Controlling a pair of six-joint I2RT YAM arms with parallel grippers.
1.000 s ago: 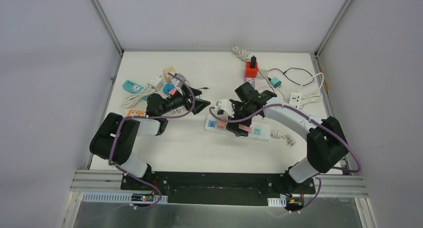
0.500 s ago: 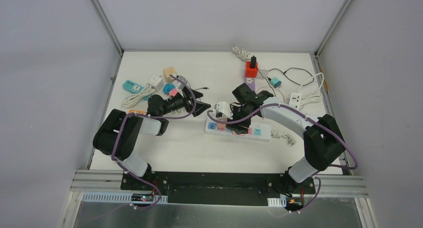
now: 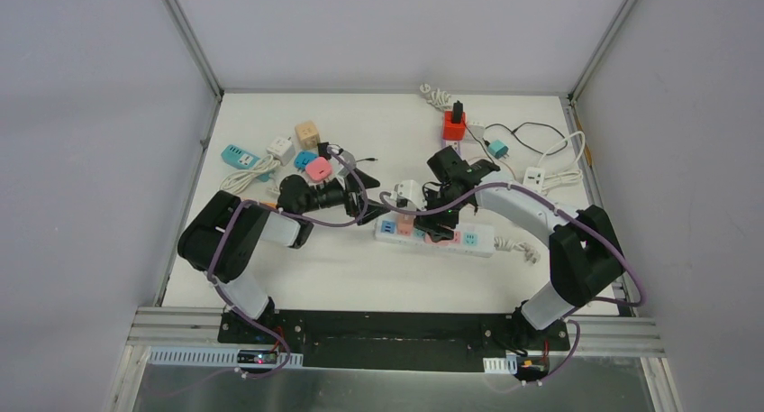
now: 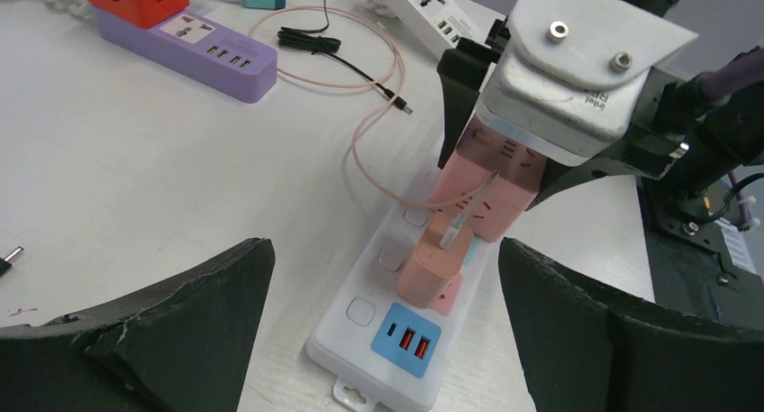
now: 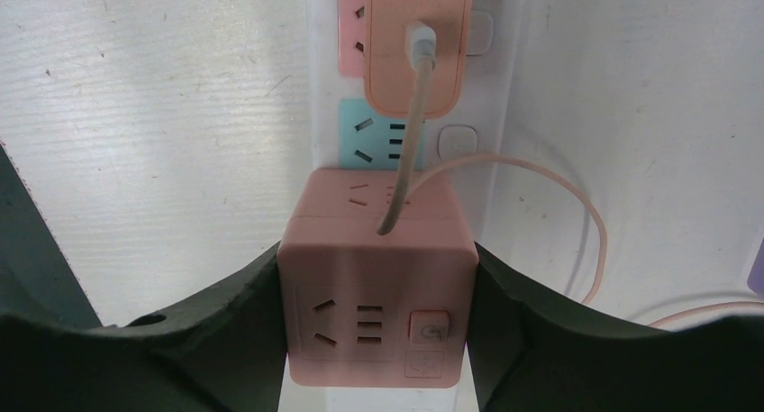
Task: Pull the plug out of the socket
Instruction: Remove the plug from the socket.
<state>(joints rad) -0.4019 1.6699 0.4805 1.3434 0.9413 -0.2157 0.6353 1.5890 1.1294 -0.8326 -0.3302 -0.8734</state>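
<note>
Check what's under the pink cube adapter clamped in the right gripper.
The white plastic power strip lies beneath the pink cube adapter; a teal socket shows just beyond it. Its prongs and the socket directly under are covered.

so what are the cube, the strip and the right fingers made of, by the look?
Cube: moulded plastic, pink, satin finish; the seam line and soft even sheen suggest it.
Strip: white plastic, smoother and faintly glossy; moulded buttons, coloured socket inserts.
Fingers: dark and matte, probably rubber or printed plastic; no shine, slightly grainy surface. Which of the two, the look leaves open.
</note>
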